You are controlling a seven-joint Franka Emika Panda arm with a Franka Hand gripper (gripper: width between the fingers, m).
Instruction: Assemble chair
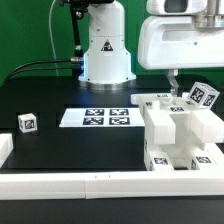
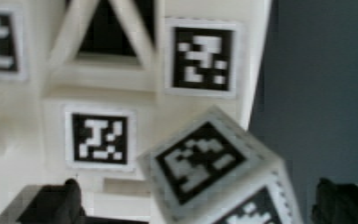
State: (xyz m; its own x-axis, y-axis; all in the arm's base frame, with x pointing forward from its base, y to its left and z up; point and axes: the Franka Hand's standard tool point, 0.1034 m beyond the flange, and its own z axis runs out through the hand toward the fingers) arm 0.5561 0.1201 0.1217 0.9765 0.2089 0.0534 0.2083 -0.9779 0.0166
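Exterior view: the chair (image 1: 178, 135) sits part-built on the black table (image 1: 60, 140), toward that view's right, against the white border rail (image 1: 100, 183). Just above it, the gripper (image 1: 172, 82) hangs spread wide, holding nothing.

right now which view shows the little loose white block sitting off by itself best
The exterior view: the small tagged block sits alone on the black table, toward that view's left, apart from the chair parts. The wrist view shows only close-up tagged pieces, not this block.

No words or numbers read anywhere here. Only black-and-white square tags show, on the chair pieces (image 1: 178, 135) and the marker board (image 1: 101, 118).
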